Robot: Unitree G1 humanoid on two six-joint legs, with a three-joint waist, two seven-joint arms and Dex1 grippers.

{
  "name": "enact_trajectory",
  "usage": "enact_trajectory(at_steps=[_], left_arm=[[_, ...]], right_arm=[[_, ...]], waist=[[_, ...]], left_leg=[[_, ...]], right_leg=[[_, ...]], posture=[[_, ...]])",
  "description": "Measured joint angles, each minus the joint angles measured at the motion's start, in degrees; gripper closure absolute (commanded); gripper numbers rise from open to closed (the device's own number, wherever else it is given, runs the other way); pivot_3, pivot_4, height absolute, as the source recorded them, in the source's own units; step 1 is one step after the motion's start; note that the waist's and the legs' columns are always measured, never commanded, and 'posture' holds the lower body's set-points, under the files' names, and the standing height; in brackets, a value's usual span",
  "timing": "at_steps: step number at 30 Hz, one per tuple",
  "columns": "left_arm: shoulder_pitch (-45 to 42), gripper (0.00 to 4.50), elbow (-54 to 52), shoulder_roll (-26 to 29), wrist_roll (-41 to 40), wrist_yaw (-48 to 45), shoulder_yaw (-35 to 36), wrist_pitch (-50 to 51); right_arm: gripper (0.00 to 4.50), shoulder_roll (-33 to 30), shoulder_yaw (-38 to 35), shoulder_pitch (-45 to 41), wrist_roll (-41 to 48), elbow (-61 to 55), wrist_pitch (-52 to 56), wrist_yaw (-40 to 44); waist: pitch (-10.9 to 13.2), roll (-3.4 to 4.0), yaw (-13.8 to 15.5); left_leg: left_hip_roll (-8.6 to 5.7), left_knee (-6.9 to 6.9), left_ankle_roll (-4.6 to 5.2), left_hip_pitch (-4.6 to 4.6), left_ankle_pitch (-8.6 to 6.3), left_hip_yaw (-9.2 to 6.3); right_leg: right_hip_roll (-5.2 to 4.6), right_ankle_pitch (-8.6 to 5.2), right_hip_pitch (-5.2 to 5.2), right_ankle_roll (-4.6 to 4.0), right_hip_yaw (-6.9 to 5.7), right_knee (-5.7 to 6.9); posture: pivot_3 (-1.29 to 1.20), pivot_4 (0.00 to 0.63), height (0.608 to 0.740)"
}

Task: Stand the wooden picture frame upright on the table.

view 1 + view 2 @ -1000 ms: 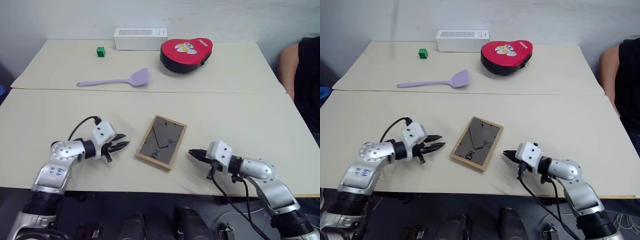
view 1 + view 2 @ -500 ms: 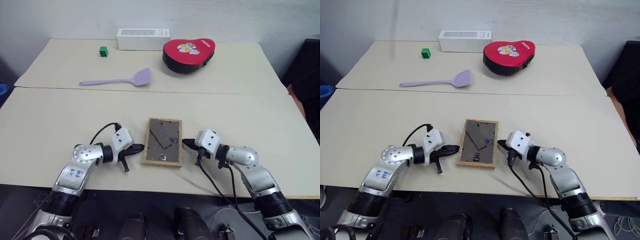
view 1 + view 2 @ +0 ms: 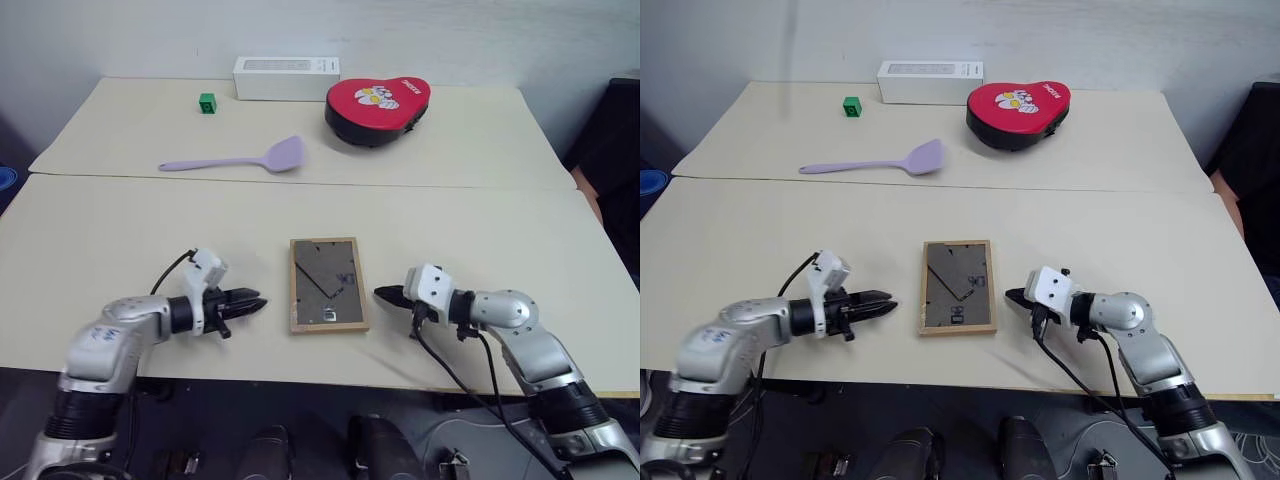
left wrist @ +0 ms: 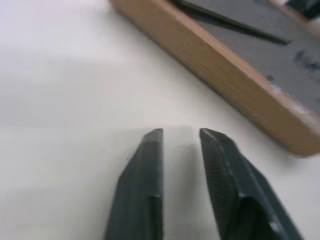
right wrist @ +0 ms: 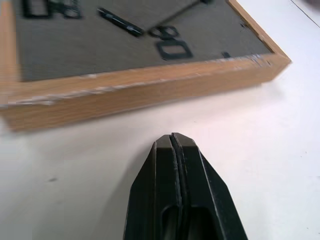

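Observation:
The wooden picture frame [image 3: 327, 284] lies flat on the table [image 3: 120, 230], near its front edge, with the dark back and fold-out stand facing up. My left gripper [image 3: 258, 303] is held low over the table a short way left of the frame, pointing at its left side. In the left wrist view its fingers [image 4: 150, 165] stand a little apart with nothing between them, and the frame's wooden edge [image 4: 225, 80] is just ahead. My right gripper [image 3: 380, 293] is shut and empty. Its tip [image 5: 173, 137] sits close to the frame's right edge [image 5: 125, 95] without touching it.
On the far section of the table lie a purple spatula [image 3: 240, 160], a small green cube [image 3: 207, 102], a white rectangular box [image 3: 286, 78] and a red heart-shaped case [image 3: 377, 108]. A person in dark clothing [image 3: 612, 140] is at the table's right side.
The frame has been turned from slanted to nearly square with the table's front edge. Both grippers have drawn back from its sides, and the left gripper's fingers have parted.

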Motion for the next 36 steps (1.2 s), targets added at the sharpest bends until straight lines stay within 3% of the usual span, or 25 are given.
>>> enact_trajectory(at_steps=[2, 5, 9, 22, 25, 29, 36], left_arm=[[-3.45, 1.62, 1.19, -1.89, -4.23, 1.48, 3.00, 12.62], [-8.81, 0.77, 6.61, -4.39, -8.62, 6.89, 4.77, 22.34], [-13.25, 0.77, 14.75, -6.87, -17.67, 16.10, 4.78, 23.94], [-18.13, 0.77, 25.85, -13.24, -40.77, 42.27, 1.86, 23.65], [-18.12, 1.33, 26.87, -14.48, -43.80, 46.70, 2.22, 23.68], [-17.81, 2.54, 28.16, -16.21, -46.23, 51.75, 3.01, 23.93], [-16.89, 2.54, 26.80, -11.18, -48.48, 52.98, 2.61, 24.31]], right_arm=[[4.50, -0.56, 0.12, 0.25, 0.03, -0.77, 0.00, 1.04], [4.50, -0.48, 1.35, 0.30, -0.11, -1.57, 0.04, 1.62], [4.50, -0.02, 1.71, 0.41, -0.88, -1.59, 0.34, 1.35], [4.50, 2.21, 3.59, -0.18, -2.77, -1.54, 1.54, 0.56], [4.50, 2.29, 3.59, -0.17, -3.03, -1.55, 1.61, 0.55], [4.50, 2.29, 3.59, -0.14, -3.06, -1.60, 1.62, 0.49], [4.50, -0.98, 2.28, 1.61, -2.71, -2.87, 1.47, 0.72]], waist=[[0.00, 0.00, 0.11], [0.00, -0.01, 0.31], [-0.02, 0.02, 0.43], [-0.05, 0.06, 0.56], [-0.05, 0.06, 0.58], [-0.04, 0.06, 0.49], [-0.04, 0.06, 0.28]], left_leg=[[-0.02, 0.05, 0.01, -0.02, 0.00, -0.02], [-0.03, 0.38, -0.01, -0.27, -0.02, -0.22], [-0.08, 0.55, -0.02, -0.32, -0.03, -0.30], [-0.16, 0.63, -0.08, -0.33, -0.02, -0.39], [-0.17, 0.64, -0.08, -0.33, -0.02, -0.39], [-0.17, 0.64, -0.11, -0.34, -0.01, -0.38], [-0.16, 0.63, -0.17, -0.33, 0.02, -0.37]], right_leg=[[0.00, 0.00, 0.01, 0.00, -0.02, 0.02], [0.00, 0.00, -0.07, 0.00, -0.15, 0.12], [-0.06, 0.00, -0.06, 0.01, -0.18, 0.21], [-0.10, 0.01, -0.05, 0.04, -0.25, 0.23], [-0.11, 0.01, -0.03, 0.04, -0.25, 0.22], [-0.09, 0.01, -0.05, 0.05, -0.26, 0.21], [-0.04, 0.01, -0.07, 0.05, -0.24, 0.18]], posture=[[0.00, 0.150, 0.740], [0.00, 0.150, 0.740], [0.00, 0.150, 0.740], [0.00, 0.150, 0.740], [0.00, 0.150, 0.740], [0.00, 0.150, 0.740], [0.00, 0.150, 0.740]])
